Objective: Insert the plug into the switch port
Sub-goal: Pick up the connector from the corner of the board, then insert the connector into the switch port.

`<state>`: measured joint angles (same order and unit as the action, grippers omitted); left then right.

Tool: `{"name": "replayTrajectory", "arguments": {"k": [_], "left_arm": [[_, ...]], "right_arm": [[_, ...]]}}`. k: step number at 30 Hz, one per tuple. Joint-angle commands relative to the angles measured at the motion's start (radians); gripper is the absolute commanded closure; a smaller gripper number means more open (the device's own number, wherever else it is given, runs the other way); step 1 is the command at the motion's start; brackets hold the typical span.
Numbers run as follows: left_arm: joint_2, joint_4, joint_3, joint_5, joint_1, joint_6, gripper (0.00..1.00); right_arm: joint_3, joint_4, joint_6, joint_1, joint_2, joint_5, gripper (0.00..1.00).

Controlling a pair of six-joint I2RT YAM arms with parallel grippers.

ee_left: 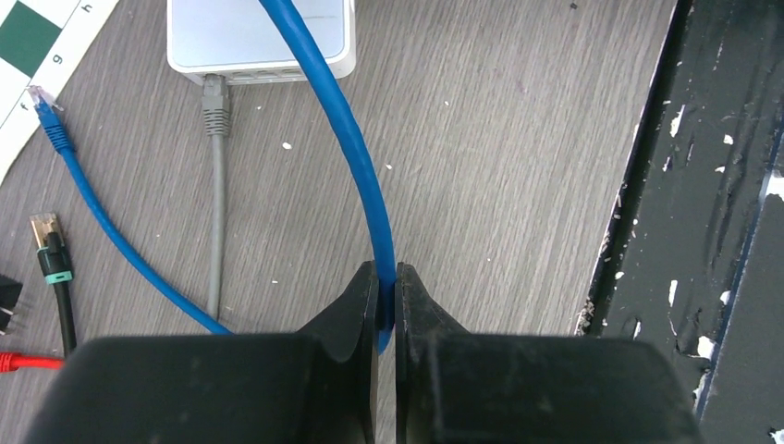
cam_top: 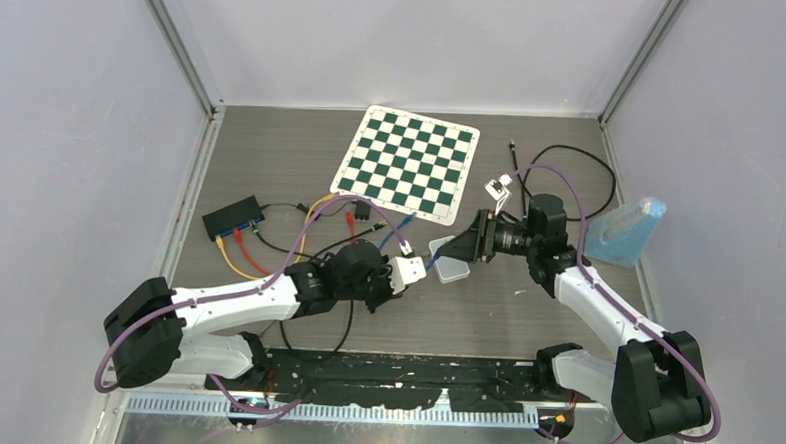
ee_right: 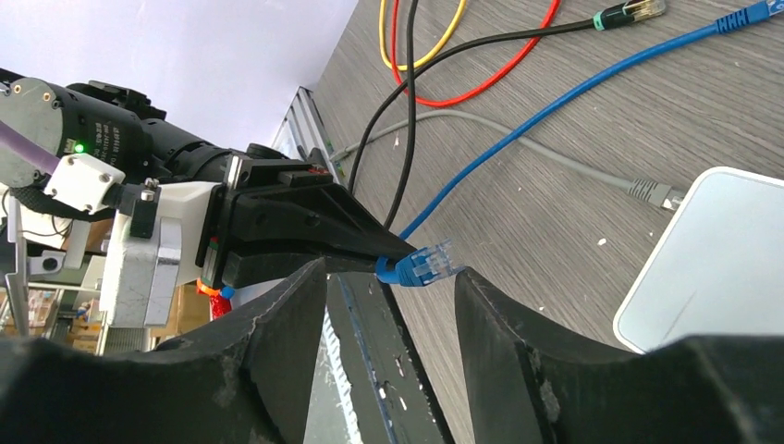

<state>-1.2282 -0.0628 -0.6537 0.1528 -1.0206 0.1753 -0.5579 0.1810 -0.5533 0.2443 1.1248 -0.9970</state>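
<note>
Pinching the blue cable several centimetres behind its plug, the left tool is clenched tight. The plug sticks out past that tool's tips. The right tool is spread wide, with one finger on each side of the plug, not squeezing it. The white switch lies on the worktop ahead of the left tool, with a grey cable plugged in.

2 white arms, purple cables, black fingers
</note>
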Motion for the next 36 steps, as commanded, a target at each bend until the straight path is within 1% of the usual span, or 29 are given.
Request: {"name": "replayTrajectory", "arguments": {"k": [1,2,5,10,17,19,20,21,22,24,26,27,28,29,30,31,32,33,36], "left_arm": [[0.017,0.034,0.004,0.046,0.003,0.016,1.0],[0.02,0.034,0.006,0.048,0.002,0.016,1.0],[0.028,0.034,0.01,0.053,0.003,0.018,1.0],[0.042,0.037,0.02,0.056,0.002,0.018,1.0],[0.049,0.043,0.023,0.059,0.002,0.015,1.0],[0.048,0.04,0.022,0.052,0.002,0.015,1.0],[0.046,0.039,0.022,0.049,0.003,0.013,1.0],[0.046,0.04,0.023,0.045,0.002,0.01,1.0],[0.047,0.039,0.023,0.033,0.002,0.006,1.0],[0.05,0.042,0.021,-0.011,0.002,-0.01,1.0],[0.063,0.049,0.017,-0.054,0.002,-0.028,0.91],[0.072,0.052,0.009,-0.066,0.002,-0.029,0.84],[0.081,0.056,0.002,-0.076,0.002,-0.029,0.73],[0.085,0.057,-0.01,-0.086,0.003,-0.025,0.68],[0.084,0.057,-0.025,-0.104,0.002,-0.019,0.57],[0.078,0.078,-0.044,-0.118,0.002,-0.012,0.54],[0.063,0.089,-0.063,-0.128,0.003,-0.006,0.52],[0.046,0.093,-0.085,-0.134,0.003,0.001,0.5],[-0.019,0.095,-0.155,-0.116,0.001,0.005,0.48]], "right_arm": [[0.004,0.09,-0.026,-0.005,-0.003,-0.021,0.42],[0.008,0.091,-0.031,-0.005,-0.003,-0.014,0.43],[0.019,0.14,-0.063,-0.005,0.004,-0.011,0.5],[0.026,0.161,-0.086,-0.006,0.027,-0.006,0.52],[0.038,0.161,-0.075,-0.006,0.019,0.002,0.52],[0.044,0.162,-0.075,-0.006,0.017,0.003,0.58],[0.046,0.164,-0.074,-0.005,0.013,0.004,0.68],[0.051,0.165,-0.074,-0.006,0.011,0.009,0.72],[0.053,0.165,-0.076,-0.005,0.004,0.013,0.81],[0.06,0.164,-0.081,-0.006,-0.01,0.026,0.88],[0.073,0.172,-0.106,-0.005,-0.027,0.052,0.91],[0.094,0.186,-0.149,-0.005,-0.033,0.078,0.93],[0.112,0.233,-0.181,-0.004,-0.045,0.096,0.94],[0.16,0.271,-0.26,-0.001,-0.05,0.133,0.95],[0.185,0.358,-0.3,0.003,-0.059,0.153,0.95],[0.237,0.4,-0.376,0.011,-0.063,0.19,0.95],[0.28,0.466,-0.405,0.015,-0.069,0.227,0.95],[0.298,0.488,-0.451,0.029,-0.072,0.248,0.95],[0.367,0.561,-0.525,0.066,-0.092,0.356,0.95]]}}
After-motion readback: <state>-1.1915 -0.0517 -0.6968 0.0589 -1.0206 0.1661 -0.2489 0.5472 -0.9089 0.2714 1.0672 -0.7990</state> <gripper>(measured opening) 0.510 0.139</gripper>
